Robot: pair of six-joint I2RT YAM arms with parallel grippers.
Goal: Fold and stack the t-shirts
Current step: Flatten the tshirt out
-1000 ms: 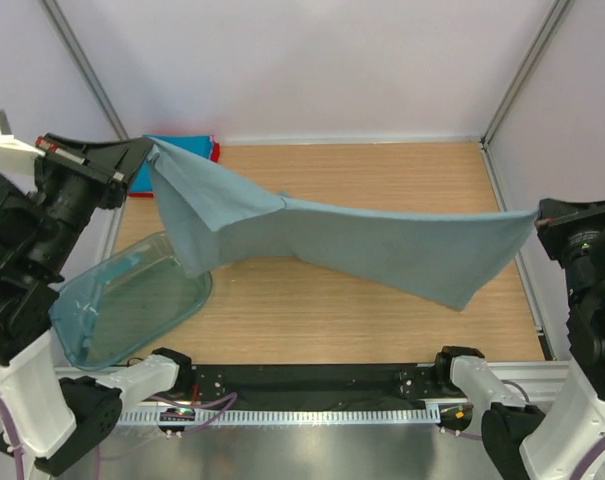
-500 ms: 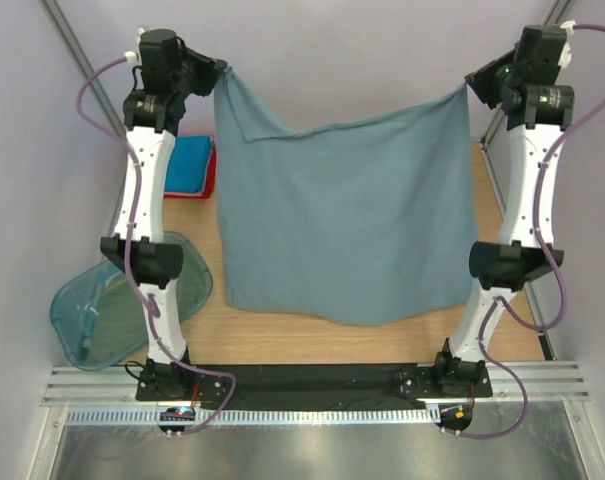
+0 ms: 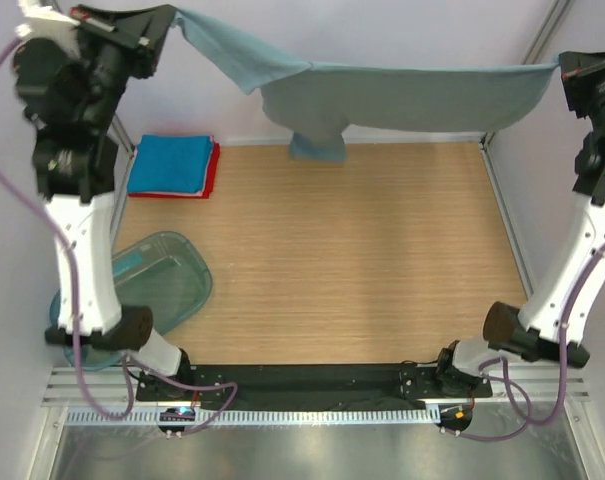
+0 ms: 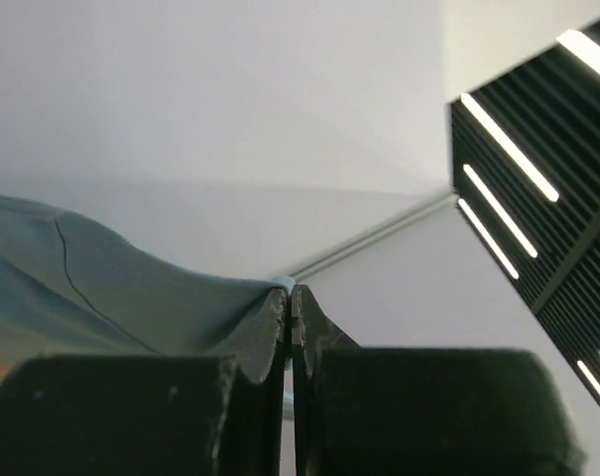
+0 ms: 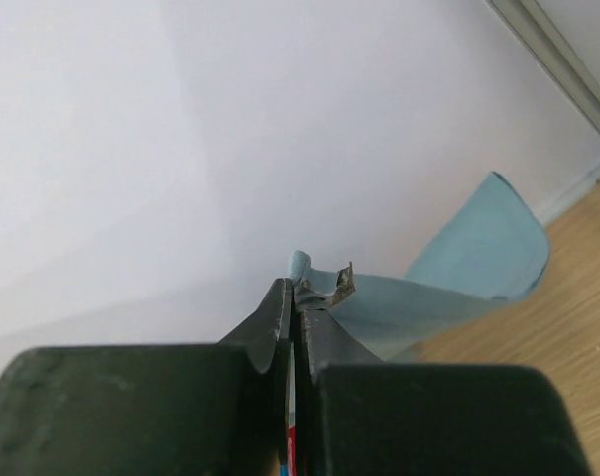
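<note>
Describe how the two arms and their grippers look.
The left arm and right arm match: white tubular links between bulky black joints, with a mauve cable looping along each. The left gripper and right gripper are matte black, each with two blocky fingers tapering to thin tips.

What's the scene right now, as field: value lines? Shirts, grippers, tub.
held shirt: grey-blue shirt, stretched between both grippers above the far edge of the table, one part hanging down
left gripper: shut on one end of the grey-blue shirt
right gripper: shut on the other end
stack: blue shirt folded on top of red shirt, far left corner
tub: near left, apart from the stack
</note>
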